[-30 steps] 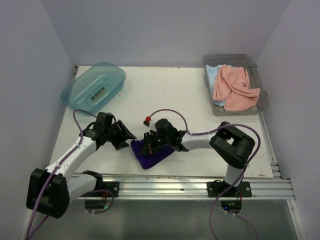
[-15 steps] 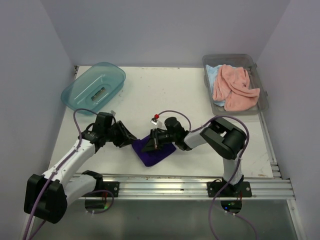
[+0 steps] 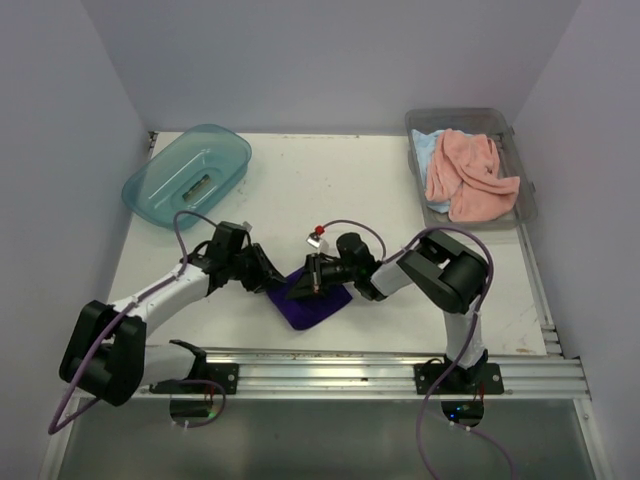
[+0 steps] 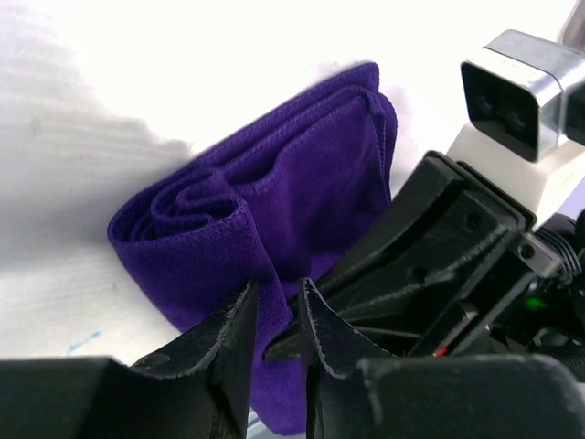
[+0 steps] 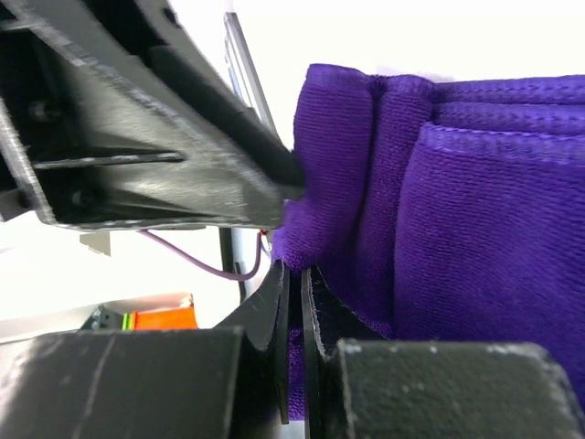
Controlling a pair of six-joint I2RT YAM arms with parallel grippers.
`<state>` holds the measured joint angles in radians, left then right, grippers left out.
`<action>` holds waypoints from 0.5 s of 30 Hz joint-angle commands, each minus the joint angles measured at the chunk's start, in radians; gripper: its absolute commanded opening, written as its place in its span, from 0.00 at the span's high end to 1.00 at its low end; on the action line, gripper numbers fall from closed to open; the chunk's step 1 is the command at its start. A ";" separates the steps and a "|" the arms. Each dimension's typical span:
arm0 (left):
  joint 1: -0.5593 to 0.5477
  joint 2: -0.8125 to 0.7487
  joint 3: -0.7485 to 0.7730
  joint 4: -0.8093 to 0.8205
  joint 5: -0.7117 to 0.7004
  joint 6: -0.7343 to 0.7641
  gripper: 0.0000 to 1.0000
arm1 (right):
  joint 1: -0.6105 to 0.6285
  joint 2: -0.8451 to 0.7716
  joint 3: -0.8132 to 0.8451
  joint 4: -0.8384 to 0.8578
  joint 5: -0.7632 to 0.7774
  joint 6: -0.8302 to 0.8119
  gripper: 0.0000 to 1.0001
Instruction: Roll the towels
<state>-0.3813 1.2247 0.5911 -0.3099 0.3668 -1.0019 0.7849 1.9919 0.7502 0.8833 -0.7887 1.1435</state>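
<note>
1. The counter (image 3: pixel 330 190) was white and flat, with a few small marks on it.
2. Pale purple walls (image 3: pixel 330 60) stood on three sides, like a little box room.
3. A metal rail (image 3: pixel 400 365) ran along the near edge, and both arms were fixed to it.
4. A teal tub (image 3: pixel 187 172) sat at the far left corner of the counter.
5. A grey bin (image 3: pixel 527 205) sat at the far right corner.
6. The pink towel (image 3: pixel 470 175) lay bunched in the bin, on top of the blue towel (image 3: pixel 428 148) (only a bit of blue peeked out at the left).
7. The purple towel (image 3: pixel 310 305) lay on the counter near the front, between the two arms, well apart from the bin.
8. In the left wrist view one end of it (image 4: pixel 274 201) was curled up in loose rolled layers.
9. The left claw (image 3: pixel 272 283) was low at the towel's left side; its fingers (image 4: pixel 279 293) stood close together with a thin gap, and I cannot tell if cloth was pinched there.
10. The right claw (image 3: pixel 313 275) was at the towel's left side, facing the left one, nearly touching it.
11. Its fingers (image 5: pixel 294 274) were closed tight, right against the purple cloth (image 5: pixel 457 229); I cannot tell if they held any of it.
</note>
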 commanded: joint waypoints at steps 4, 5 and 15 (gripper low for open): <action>-0.007 0.145 0.004 0.127 -0.005 0.043 0.76 | -0.006 -0.155 -0.005 -0.189 0.054 -0.141 0.60; -0.008 0.157 0.001 0.127 -0.005 0.045 0.76 | -0.004 -0.192 0.001 -0.322 0.074 -0.181 0.52; -0.016 0.162 -0.031 0.123 0.001 0.039 0.77 | 0.066 -0.433 0.081 -0.856 0.296 -0.522 0.39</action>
<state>-0.3893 1.3777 0.5907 -0.1905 0.3981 -1.0012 0.8207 1.5772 0.8005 0.2337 -0.5720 0.7490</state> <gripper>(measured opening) 0.235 0.615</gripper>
